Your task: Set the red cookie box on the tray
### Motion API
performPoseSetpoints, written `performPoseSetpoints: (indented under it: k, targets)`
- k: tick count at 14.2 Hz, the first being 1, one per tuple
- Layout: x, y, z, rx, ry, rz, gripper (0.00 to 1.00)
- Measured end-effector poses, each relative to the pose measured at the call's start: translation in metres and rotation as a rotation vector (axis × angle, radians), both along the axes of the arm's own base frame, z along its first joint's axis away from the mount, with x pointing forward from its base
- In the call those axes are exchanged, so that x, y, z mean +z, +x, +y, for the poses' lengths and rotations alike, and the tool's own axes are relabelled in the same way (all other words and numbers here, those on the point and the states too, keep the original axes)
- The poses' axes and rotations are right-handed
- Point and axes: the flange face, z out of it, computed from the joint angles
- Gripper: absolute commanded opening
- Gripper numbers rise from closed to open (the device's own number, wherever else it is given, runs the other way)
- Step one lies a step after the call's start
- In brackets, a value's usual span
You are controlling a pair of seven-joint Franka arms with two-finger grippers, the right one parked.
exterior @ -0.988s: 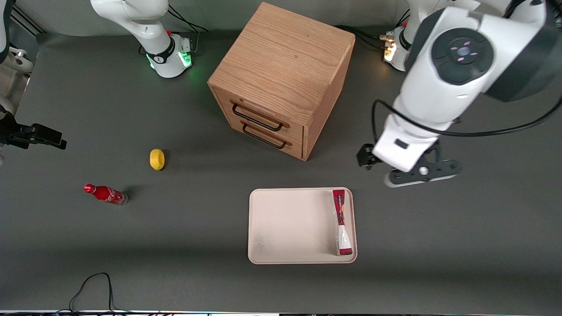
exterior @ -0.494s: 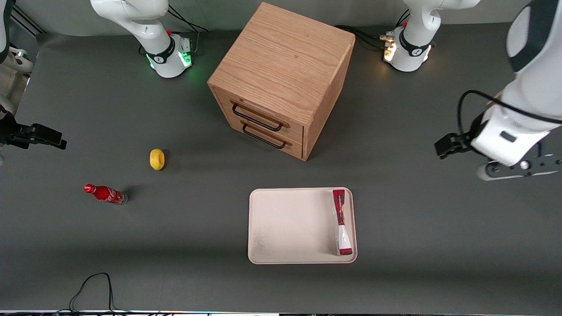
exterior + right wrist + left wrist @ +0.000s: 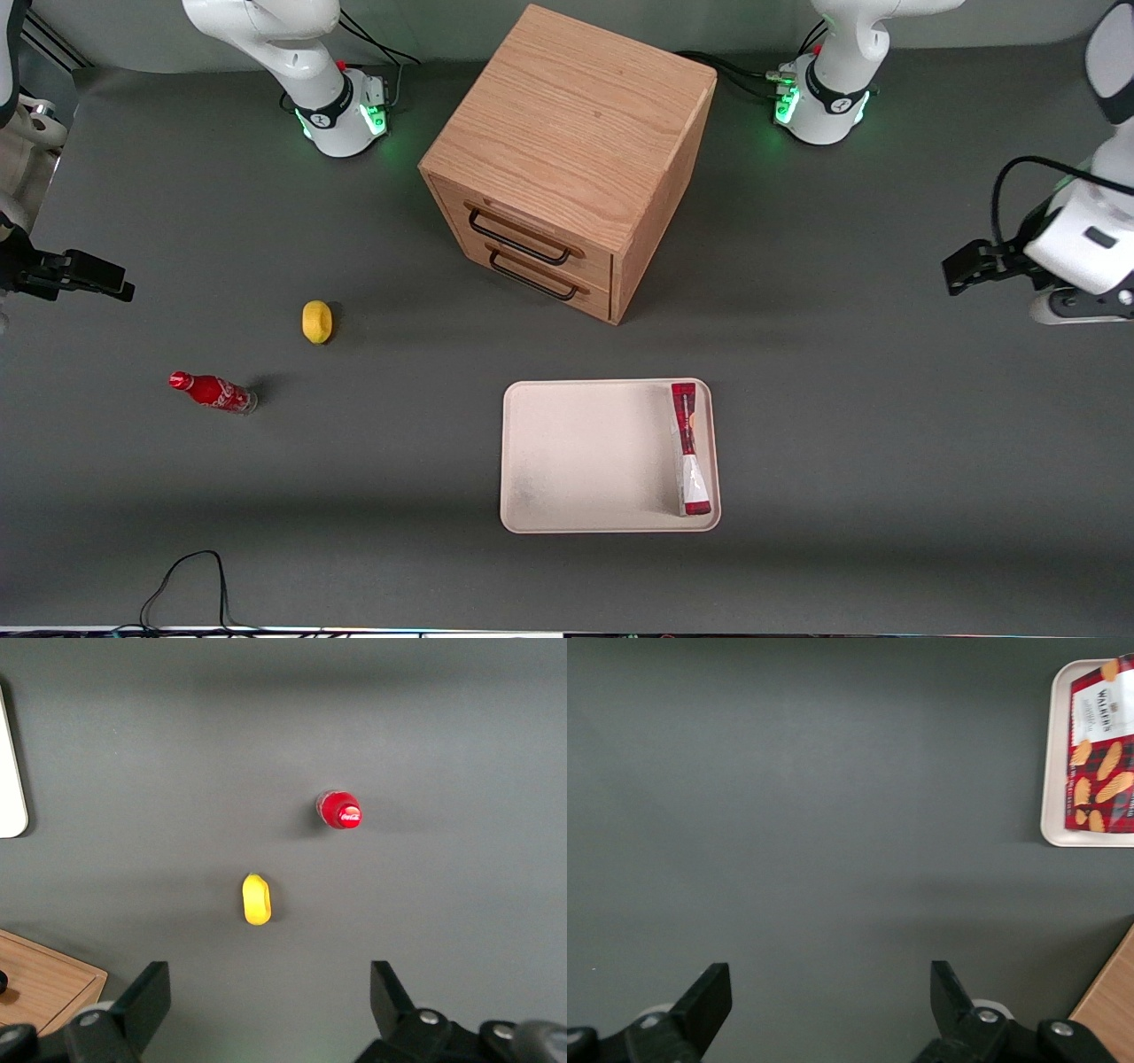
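The red cookie box (image 3: 689,447) stands on its long narrow side on the cream-white tray (image 3: 585,456), along the tray's edge toward the working arm's end. In the left wrist view the box (image 3: 1103,744) shows its red printed face with cookies, on the tray (image 3: 1052,771). My left gripper (image 3: 966,266) is high above the bare table at the working arm's end, well away from the tray. In the left wrist view the gripper (image 3: 830,997) is open and empty, with only grey table between its fingers.
A wooden two-drawer cabinet (image 3: 571,159) stands mid-table, farther from the front camera than the tray. A yellow lemon (image 3: 316,321) and a small red soda bottle (image 3: 213,392) lie toward the parked arm's end. A black cable (image 3: 182,580) lies at the near edge.
My left arm has swung away from the tray toward the working arm's end of the table. The box stays put on the tray.
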Motion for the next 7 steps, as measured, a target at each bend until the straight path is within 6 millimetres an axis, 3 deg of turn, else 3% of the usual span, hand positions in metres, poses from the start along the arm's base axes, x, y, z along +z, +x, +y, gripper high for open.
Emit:
performPoseSetpoints:
  k: [3,7]
  targets:
    - [0.0034,-0.0017,0.0205,0.028,-0.010,-0.007,1.00]
    - [0.0046,-0.0012,0.0146,0.020,-0.022,-0.015,1.00]
